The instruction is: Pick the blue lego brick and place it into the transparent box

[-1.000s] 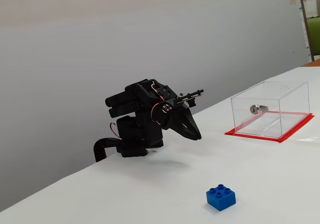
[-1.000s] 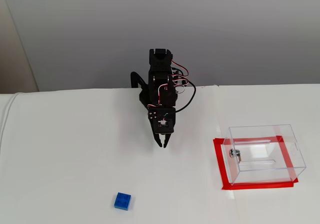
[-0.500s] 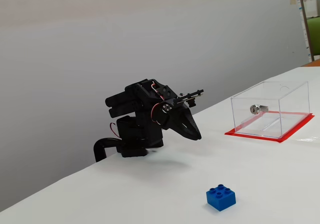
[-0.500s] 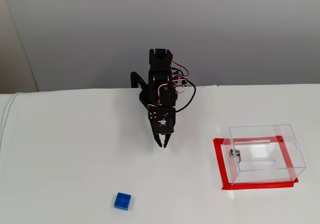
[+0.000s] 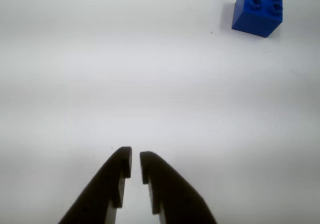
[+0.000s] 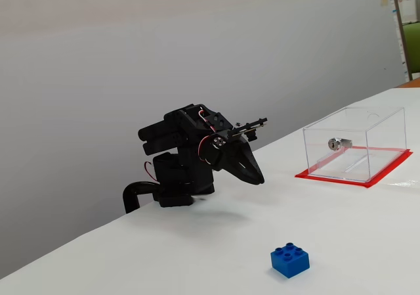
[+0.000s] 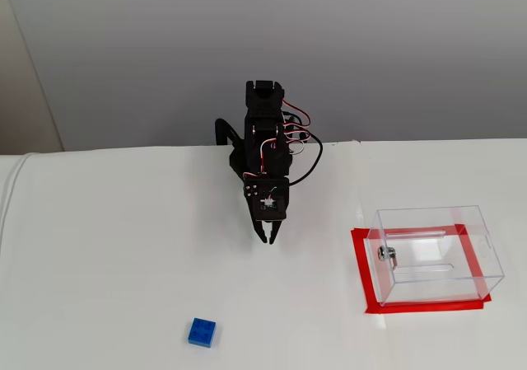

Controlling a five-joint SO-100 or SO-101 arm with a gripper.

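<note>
Low on the left of a fixed view sits the blue brick [image 7: 202, 332], square-sided, well apart from the end effector [image 7: 268, 240] and down-left of it; its jaws are nearly together, holding nothing. Farther right stands the clear box [image 7: 436, 253]. Nothing has moved since earlier.

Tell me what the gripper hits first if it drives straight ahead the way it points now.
Probably the bare white table: the gripper tilts down, with the blue brick off to the right in the wrist view.
</note>
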